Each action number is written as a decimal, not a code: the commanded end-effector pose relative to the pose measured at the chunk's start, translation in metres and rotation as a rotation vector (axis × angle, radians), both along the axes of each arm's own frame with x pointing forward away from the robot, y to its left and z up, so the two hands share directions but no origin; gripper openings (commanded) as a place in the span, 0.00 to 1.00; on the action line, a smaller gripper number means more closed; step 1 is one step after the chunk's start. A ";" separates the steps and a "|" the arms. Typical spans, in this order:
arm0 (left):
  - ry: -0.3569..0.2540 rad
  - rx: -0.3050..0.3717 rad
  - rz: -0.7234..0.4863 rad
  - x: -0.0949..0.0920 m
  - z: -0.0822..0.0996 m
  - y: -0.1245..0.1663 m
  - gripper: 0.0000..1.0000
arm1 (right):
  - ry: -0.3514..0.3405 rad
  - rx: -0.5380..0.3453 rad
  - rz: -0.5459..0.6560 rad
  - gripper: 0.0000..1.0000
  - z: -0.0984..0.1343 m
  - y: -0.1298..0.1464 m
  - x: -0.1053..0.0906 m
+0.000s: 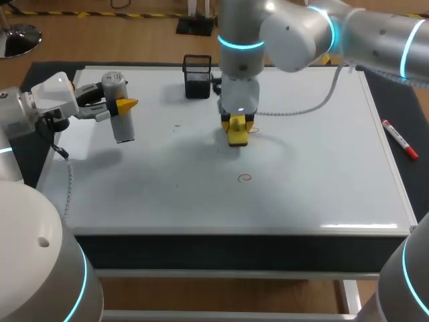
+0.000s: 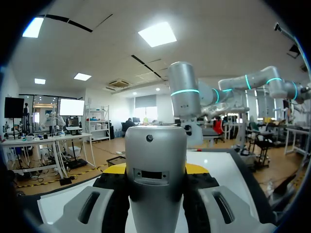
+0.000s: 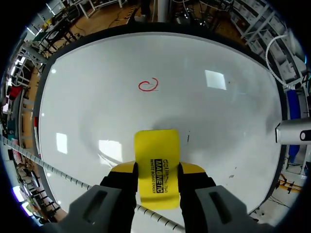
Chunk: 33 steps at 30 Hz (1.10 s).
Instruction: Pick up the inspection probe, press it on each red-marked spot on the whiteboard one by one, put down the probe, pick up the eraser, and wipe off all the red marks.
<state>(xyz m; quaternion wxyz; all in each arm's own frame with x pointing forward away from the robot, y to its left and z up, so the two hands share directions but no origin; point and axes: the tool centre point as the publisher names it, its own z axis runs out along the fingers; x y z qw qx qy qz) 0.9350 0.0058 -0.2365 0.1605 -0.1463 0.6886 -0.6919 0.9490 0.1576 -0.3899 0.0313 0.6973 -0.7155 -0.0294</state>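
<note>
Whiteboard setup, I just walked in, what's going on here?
The right arm's tool is gripping the yellow eraser and has it just above the whiteboard near the middle, apparently for wiping. One red circle is unerased, nearer the robot's edge of the board. The left arm's tool holds the grey probe above the board's left side, so the probe has not been put down. A red marker lies off the board to the right.

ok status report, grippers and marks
Left gripper shut on probe, over whiteboard. Right gripper shut on eraser. Red mark ahead of it, nothing between.
</note>
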 end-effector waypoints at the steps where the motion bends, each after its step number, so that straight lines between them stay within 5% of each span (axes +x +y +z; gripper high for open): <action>1: -0.003 -0.002 0.002 0.000 0.000 0.000 0.00 | -0.019 0.014 -0.022 0.00 0.019 -0.030 0.008; 19: -0.003 -0.002 0.002 0.000 0.000 0.000 0.00 | -0.061 -0.006 -0.196 0.00 0.032 -0.154 0.067; 33: -0.003 -0.002 0.002 0.000 0.000 0.000 0.00 | -0.016 -0.027 -0.280 0.00 0.028 -0.224 0.099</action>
